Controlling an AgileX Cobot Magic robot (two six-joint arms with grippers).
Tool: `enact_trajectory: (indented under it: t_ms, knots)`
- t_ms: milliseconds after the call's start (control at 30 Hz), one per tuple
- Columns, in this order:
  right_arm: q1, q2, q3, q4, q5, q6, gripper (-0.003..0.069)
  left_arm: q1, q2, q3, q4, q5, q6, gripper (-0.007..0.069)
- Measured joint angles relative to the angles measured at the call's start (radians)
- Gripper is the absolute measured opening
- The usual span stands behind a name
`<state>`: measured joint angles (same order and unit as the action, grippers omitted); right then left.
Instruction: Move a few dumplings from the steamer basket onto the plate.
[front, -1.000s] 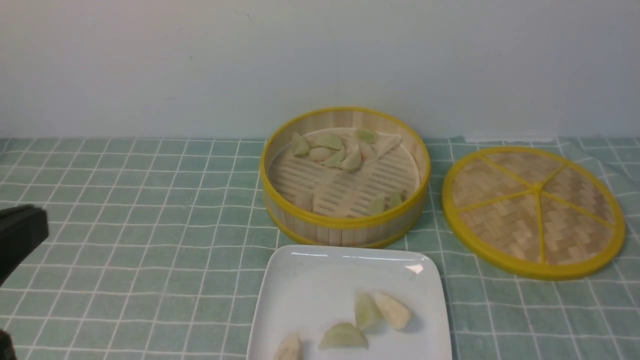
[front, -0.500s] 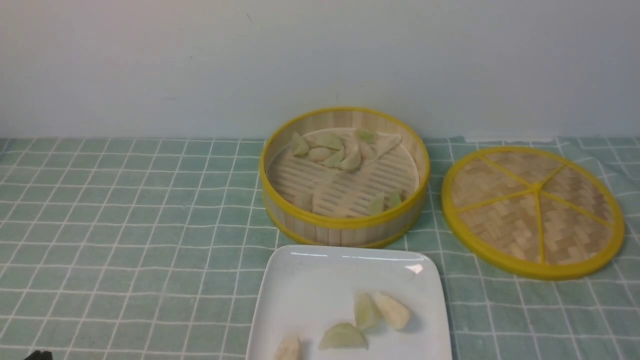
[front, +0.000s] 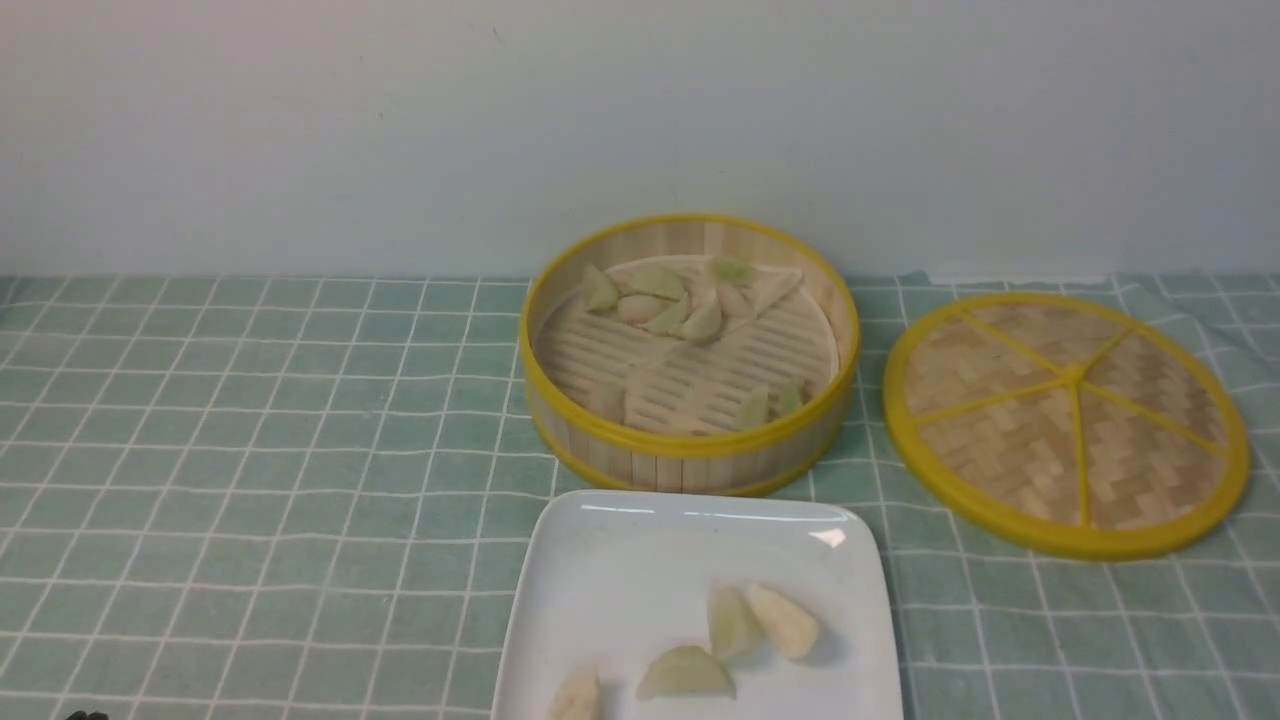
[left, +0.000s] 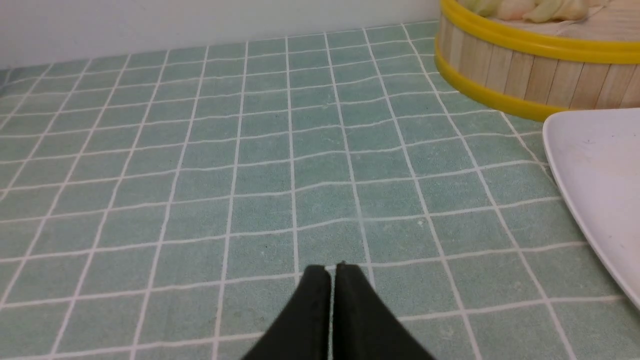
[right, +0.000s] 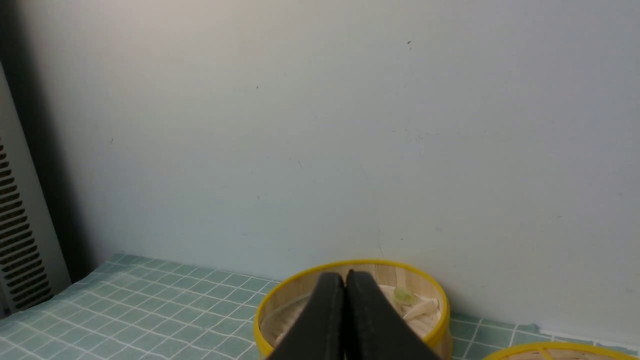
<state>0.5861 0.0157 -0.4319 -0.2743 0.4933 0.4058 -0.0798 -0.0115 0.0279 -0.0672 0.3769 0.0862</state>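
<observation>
Plate (front: 640, 560); near edge cut off; left tool (left: 332, 295), right tool (right: 346, 305): tips together

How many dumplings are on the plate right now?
4 in view on the plate: two side by side right of its middle, one crescent just nearer, and one farther left at the picture's bottom edge. More may lie beyond that edge.

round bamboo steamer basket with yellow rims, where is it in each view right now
Front view: upper middle, round bamboo steamer basket with yellow rims.
Left wrist view: top right corner, cut off by the frame.
Right wrist view: bottom, just right of centre, partly behind the gripper.
Shared landmark: green cloth with white grid lines.
</observation>
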Motion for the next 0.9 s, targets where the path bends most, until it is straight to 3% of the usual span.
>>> enact_trajectory:
  t_ms: [567, 733, 900]
  knots:
    - [0.0, 0.0, 0.0, 0.017, -0.001, -0.002, -0.0013, 0.0, 0.0, 0.0, 0.0, 0.0, 0.0, -0.0006]
    - [0.0, 0.0, 0.036, 0.12, -0.083, -0.113, -0.0013, 0.0, 0.0, 0.0, 0.0, 0.0, 0.0, -0.0006]
    - [0.0, 0.0, 0.078, 0.146, -0.145, -0.179, -0.0013, 0.0, 0.0, 0.0, 0.0, 0.0, 0.0, -0.0006]
